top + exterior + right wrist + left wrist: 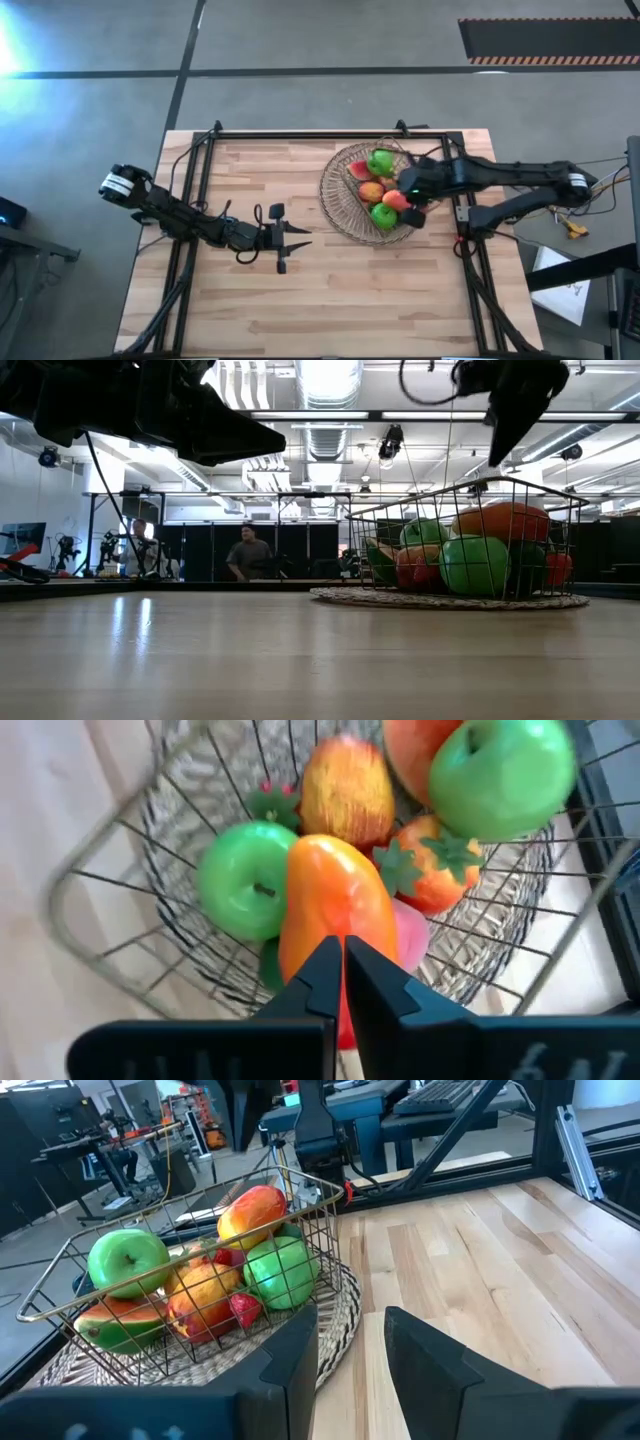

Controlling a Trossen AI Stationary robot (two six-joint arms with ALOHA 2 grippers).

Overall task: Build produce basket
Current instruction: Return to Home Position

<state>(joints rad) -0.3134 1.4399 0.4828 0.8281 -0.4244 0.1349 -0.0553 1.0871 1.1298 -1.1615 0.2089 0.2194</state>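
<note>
Overhead, we see our right tool [342, 948] clenched and empty above the basket [440, 505], where the produce [475, 565] is heaped. The long orange piece [335, 905] lies atop, pointing lengthwise away from its fingertips. Our left tool [352, 1318] hovers released over the surface [400, 290].

The desk [330, 290] is pale planked wood with a soft sheen, the basket [312, 1230] thin bare metal wire, the mat [340, 1315] beneath it rough woven straw, and the fruit [335, 910] smooth, glossy plastic.
</note>
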